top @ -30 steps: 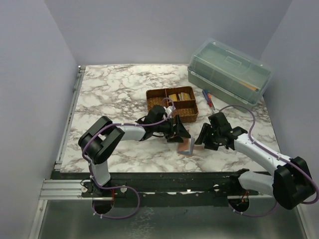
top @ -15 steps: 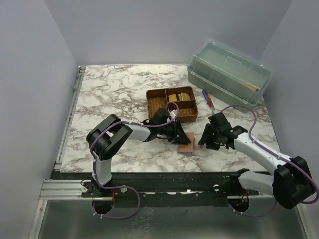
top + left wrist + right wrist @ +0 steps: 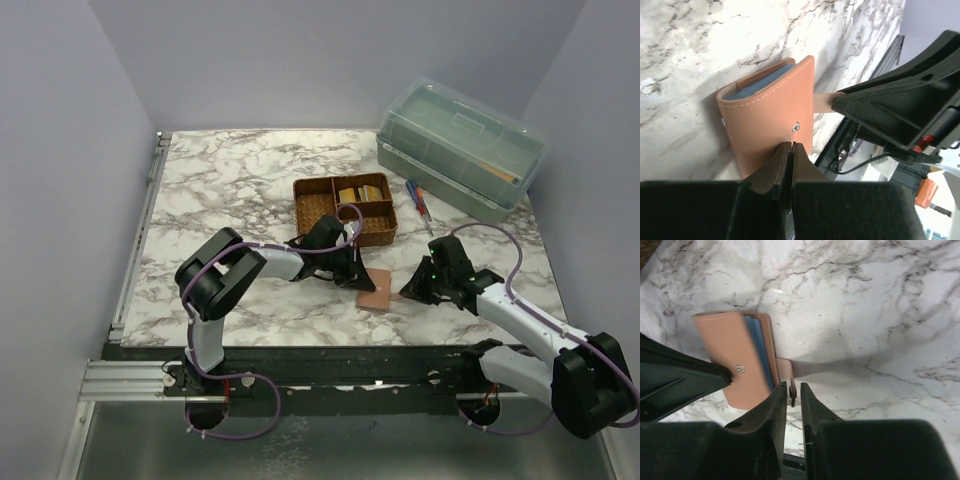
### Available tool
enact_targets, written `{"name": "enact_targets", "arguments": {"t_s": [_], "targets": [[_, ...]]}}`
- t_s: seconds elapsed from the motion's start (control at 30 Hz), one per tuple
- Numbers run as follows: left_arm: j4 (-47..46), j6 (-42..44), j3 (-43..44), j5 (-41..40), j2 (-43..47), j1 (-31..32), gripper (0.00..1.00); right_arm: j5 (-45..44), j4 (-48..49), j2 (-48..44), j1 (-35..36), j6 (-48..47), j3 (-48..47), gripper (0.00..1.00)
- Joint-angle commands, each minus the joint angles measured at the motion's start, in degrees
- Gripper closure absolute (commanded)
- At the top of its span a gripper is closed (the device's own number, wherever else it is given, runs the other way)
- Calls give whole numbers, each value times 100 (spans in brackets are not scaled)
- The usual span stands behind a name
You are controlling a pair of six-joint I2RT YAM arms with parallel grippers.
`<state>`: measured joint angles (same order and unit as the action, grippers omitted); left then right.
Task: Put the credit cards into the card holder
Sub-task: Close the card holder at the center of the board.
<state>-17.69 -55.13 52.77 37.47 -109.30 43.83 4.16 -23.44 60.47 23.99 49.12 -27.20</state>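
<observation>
Both jaws have narrowed; the card holder (image 3: 376,289) now lies folded.

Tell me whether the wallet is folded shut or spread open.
Folded, not snapped: the wallet cover lies over its blue pockets, while the snap tab sticks out unfastened, the stud bare.

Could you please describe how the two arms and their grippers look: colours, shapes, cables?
The left arm and right arm have white links with bulky black joints. A purple cable runs along each. The left gripper and right gripper are black, with two tapering fingers.
</observation>
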Motion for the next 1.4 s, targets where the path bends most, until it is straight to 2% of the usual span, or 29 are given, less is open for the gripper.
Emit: {"name": "enact_targets", "arguments": {"t_s": [0.0,0.13,0.27,0.43,0.47,0.53,0.63,0.67,0.8,0.9,0.93,1.23,1.37], "targets": [[1300,533,-24,-574,-92,-55,100,277,467,-13,-31,27,79,83],[1445,616,-37,-677,-88,-47,100,272,354,48,-26,-78,2,87],[1473,636,-26,-686,-122,-42,100,298,308,81,-27,-171,-40,99],[1479,657,17,-676,-162,-34,100,884,576,271,-26,-687,-195,100],[1484,661,28,-672,-170,-19,100,932,459,397,-26,-739,-303,97],[1491,680,55,-670,-163,1,100,948,366,540,-26,-795,-422,84],[1488,696,64,-666,-158,17,100,831,252,463,-26,-799,-461,76],[1495,709,66,-656,-155,18,100,816,234,424,-30,-799,-462,76],[1497,736,58,-671,-115,38,100,780,98,416,-33,-757,-478,85],[1497,756,75,-671,-109,42,100,770,45,358,-27,-742,-462,98],[1502,763,79,-671,-116,46,100,768,46,329,-26,-738,-450,100],[1517,763,132,-670,-118,70,100,1345,512,716,-19,-992,-513,100],[1523,767,137,-671,-103,86,100,1291,507,1037,-9,-1072,-685,99]]}}
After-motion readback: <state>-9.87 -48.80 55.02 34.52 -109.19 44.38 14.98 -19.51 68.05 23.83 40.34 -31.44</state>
